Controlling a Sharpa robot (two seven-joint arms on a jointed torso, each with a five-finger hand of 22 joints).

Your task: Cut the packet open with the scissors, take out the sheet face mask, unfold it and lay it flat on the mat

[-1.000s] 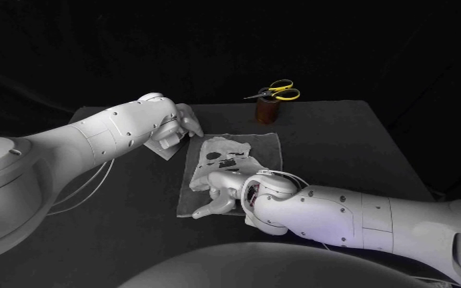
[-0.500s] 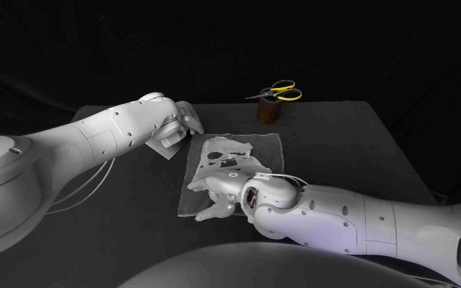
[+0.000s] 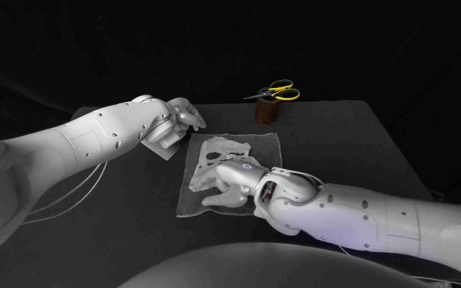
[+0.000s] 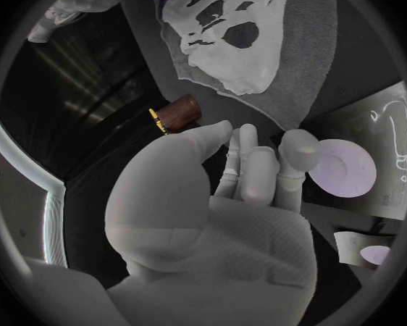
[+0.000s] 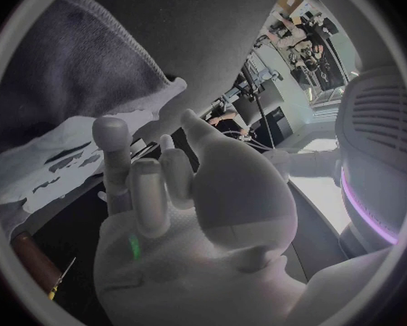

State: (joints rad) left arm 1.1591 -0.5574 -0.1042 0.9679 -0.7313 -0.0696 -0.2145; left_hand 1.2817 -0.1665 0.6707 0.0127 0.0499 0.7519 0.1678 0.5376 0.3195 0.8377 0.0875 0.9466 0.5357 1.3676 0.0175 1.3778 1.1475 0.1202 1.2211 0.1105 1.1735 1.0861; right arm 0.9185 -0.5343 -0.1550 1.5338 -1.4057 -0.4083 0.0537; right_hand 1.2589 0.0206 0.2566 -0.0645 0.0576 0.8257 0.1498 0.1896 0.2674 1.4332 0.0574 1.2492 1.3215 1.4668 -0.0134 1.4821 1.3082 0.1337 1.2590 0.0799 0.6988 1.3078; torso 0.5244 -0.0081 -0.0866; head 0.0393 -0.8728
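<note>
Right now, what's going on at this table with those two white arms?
A robot is laying out a sheet face mask. The mask is out of its packet and lies spread on the mat. The right hand is over the mask's near end, fingers extended and holding nothing, hovering well above it. The left hand hovers beside the mat above the packet. The scissors lie across the top of a brown holder at the table's far side.
</note>
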